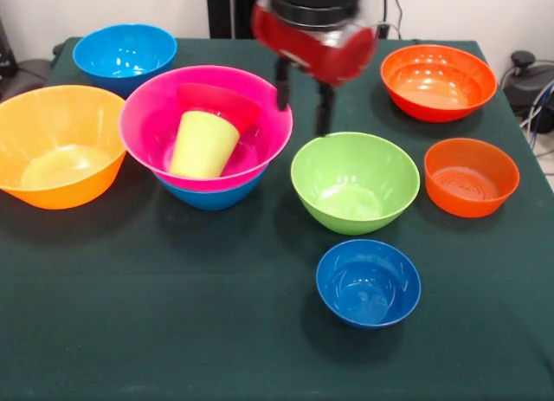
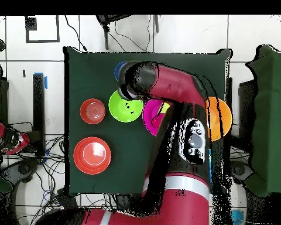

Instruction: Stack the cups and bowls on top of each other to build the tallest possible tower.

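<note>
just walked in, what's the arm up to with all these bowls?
It's building a tower. So far the large pink bowl sits nested in a blue bowl, with the lime cup tilted inside it beside a small crimson bowl. The gripper hangs open and empty between that pile and the green bowl, above the table. The orange, red-orange and other blue bowls sit loose around them.

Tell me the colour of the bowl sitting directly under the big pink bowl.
Blue: its base peeks out beneath the pink bowl, clearest in the front view.
</note>
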You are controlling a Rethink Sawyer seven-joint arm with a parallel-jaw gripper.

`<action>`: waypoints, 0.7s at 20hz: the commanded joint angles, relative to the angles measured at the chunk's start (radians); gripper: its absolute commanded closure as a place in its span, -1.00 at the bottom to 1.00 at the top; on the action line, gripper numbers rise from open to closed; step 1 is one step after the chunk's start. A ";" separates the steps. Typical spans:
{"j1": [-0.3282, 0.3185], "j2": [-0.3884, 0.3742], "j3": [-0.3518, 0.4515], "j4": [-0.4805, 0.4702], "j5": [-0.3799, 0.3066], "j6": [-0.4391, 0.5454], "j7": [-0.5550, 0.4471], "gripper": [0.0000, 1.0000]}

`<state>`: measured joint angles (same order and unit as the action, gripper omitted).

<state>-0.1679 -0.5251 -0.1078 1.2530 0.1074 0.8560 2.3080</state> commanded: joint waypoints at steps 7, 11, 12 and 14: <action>-0.096 0.017 0.099 -0.059 -0.137 0.187 -0.217 -1.00; -0.105 0.003 0.120 -0.031 -0.131 0.214 -0.198 -1.00; -0.111 0.004 0.130 -0.028 -0.127 0.219 -0.202 -1.00; -0.118 0.005 0.141 -0.017 -0.123 0.224 -0.205 -1.00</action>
<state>-0.2828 -0.5258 -0.1030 1.2098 0.0383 0.9712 2.3080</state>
